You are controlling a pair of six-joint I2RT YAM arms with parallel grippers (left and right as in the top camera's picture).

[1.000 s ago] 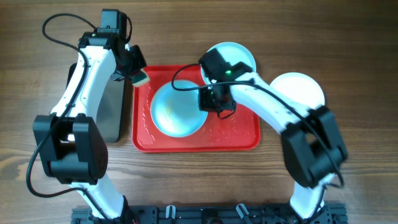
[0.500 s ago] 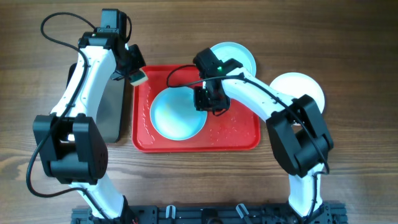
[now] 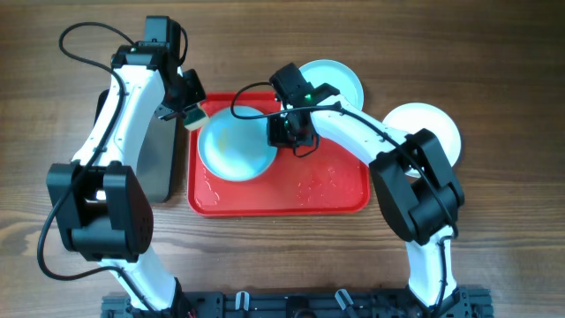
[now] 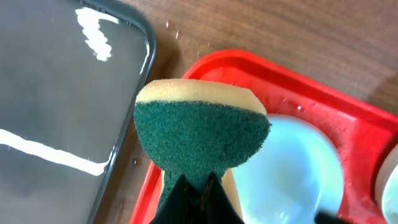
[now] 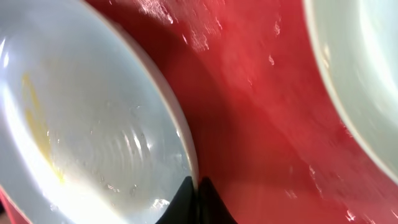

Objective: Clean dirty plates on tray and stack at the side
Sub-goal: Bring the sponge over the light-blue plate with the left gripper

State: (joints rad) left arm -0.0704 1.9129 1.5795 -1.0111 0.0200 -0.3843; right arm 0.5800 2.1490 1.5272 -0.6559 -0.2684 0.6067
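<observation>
A pale turquoise plate [image 3: 234,146] with a yellow smear [image 5: 37,124] lies in the back left of the red tray [image 3: 327,185]. My right gripper [image 3: 282,132] is shut on its right rim, and the right wrist view shows the rim pinched between the black fingers [image 5: 194,190]. My left gripper [image 3: 189,109] is shut on a yellow and green sponge [image 4: 202,130], which hovers over the tray's back left corner just beside the plate [image 4: 292,168]. A second turquoise plate [image 3: 340,78] sits over the tray's back edge. A cream-white plate [image 3: 433,124] sits to the tray's right.
A dark metal tray [image 3: 159,163] lies on the wooden table left of the red tray, under the left arm. Water drops spot the red tray floor [image 5: 273,124]. The second turquoise plate [image 5: 367,74] lies close behind the right gripper.
The right gripper moved left, opened briefly and shut on the plate's rim. The plate has shifted back and left toward the sponge. The left arm stayed put.
</observation>
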